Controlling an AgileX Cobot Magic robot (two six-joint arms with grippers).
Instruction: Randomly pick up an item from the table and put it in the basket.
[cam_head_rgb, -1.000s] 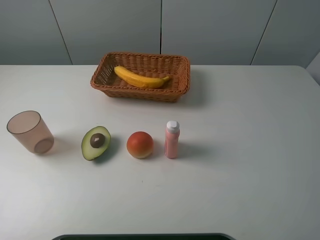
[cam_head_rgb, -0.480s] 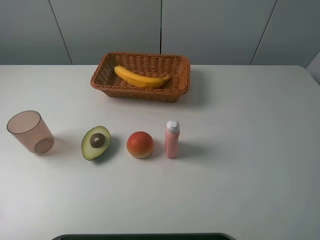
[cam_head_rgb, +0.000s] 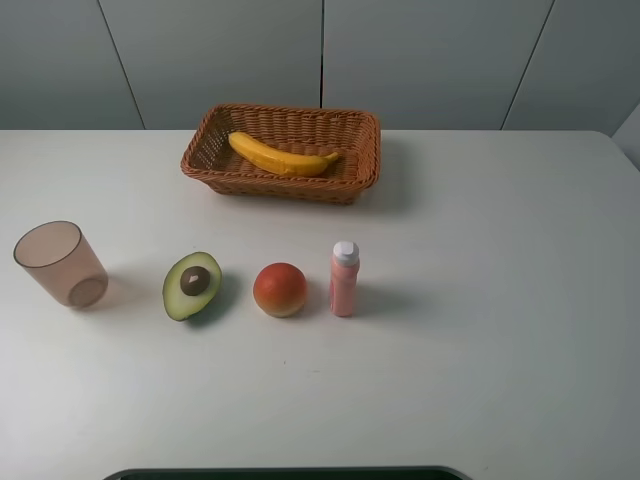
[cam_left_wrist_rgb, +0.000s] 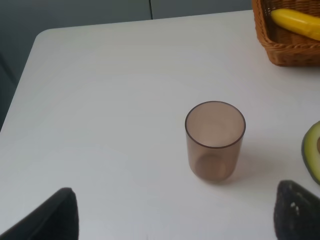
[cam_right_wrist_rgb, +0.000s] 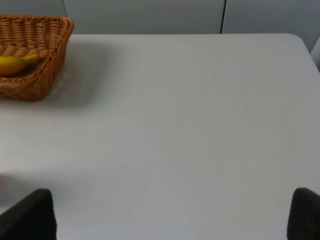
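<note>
The yellow banana lies inside the brown wicker basket at the back middle of the white table. The banana and basket also show in the left wrist view, and the banana and basket in the right wrist view. Neither arm shows in the exterior high view. My left gripper is open and empty, its fingertips apart above the table near the cup. My right gripper is open and empty over bare table.
A translucent pinkish cup stands at the left, also in the left wrist view. A halved avocado, a red-orange round fruit and a pink bottle with white cap stand in a row at mid-table.
</note>
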